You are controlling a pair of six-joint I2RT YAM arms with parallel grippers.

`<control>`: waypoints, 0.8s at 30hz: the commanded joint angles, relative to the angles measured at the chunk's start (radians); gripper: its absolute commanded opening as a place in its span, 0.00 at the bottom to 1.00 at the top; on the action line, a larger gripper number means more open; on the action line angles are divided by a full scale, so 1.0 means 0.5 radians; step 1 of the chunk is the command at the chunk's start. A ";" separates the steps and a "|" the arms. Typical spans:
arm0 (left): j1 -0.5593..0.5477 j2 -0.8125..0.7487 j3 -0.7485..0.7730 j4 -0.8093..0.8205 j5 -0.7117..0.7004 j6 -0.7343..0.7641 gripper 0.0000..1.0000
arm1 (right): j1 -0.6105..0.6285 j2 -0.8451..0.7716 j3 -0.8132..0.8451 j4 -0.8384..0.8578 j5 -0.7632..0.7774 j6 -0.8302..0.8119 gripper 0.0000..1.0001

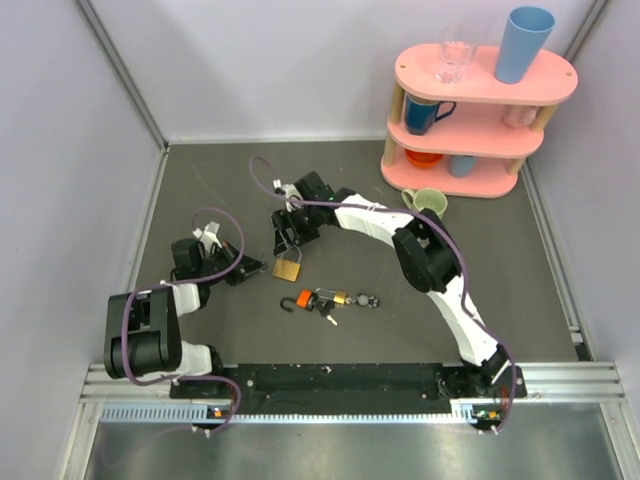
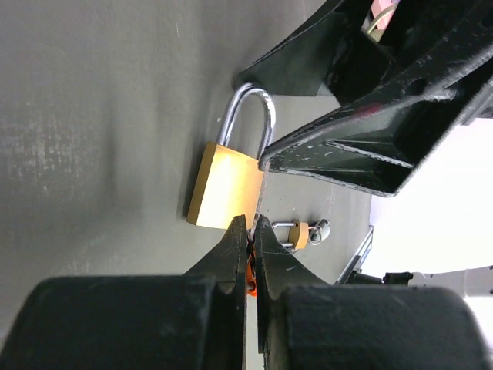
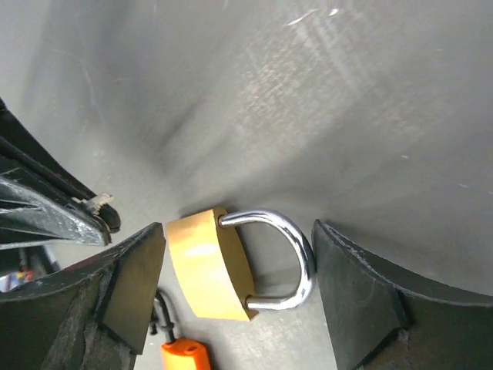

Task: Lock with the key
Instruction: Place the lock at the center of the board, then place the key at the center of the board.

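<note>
The large brass padlock (image 1: 287, 269) lies flat on the grey table with its silver shackle closed. My right gripper (image 1: 290, 242) is open and hangs over it, one finger on each side of it in the right wrist view (image 3: 243, 270), touching nothing. My left gripper (image 1: 255, 270) is shut, its tips (image 2: 252, 223) just left of the brass padlock (image 2: 223, 189). The orange-and-black padlock (image 1: 310, 300) lies nearer the arms with its shackle open. The tiny silver key (image 1: 328, 314) lies with its bunch beside that padlock. No gripper holds it.
A tiny brass padlock (image 1: 341, 298) and a round ring (image 1: 366, 300) lie right of the orange padlock. A pink three-tier shelf (image 1: 480, 95) with cups stands at the back right, with a green mug (image 1: 430, 203) in front of it. Grey walls enclose the table.
</note>
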State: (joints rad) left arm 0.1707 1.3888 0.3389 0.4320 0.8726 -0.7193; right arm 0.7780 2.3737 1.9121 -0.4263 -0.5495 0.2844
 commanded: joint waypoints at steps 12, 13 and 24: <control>0.002 0.079 0.086 0.170 0.003 0.006 0.00 | 0.009 -1.022 -0.547 0.199 0.657 0.002 0.99; -0.001 0.091 0.092 0.170 -0.003 0.009 0.00 | 0.000 -1.075 -0.602 0.229 0.639 0.032 0.99; -0.166 0.355 0.337 0.001 -0.116 0.131 0.00 | -0.065 -1.532 -1.204 0.389 0.504 0.170 0.99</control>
State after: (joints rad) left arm 0.1081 1.5154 0.4438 0.4408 0.8352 -0.7025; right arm 0.7494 1.6684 1.3678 -0.2668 -0.2836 0.3420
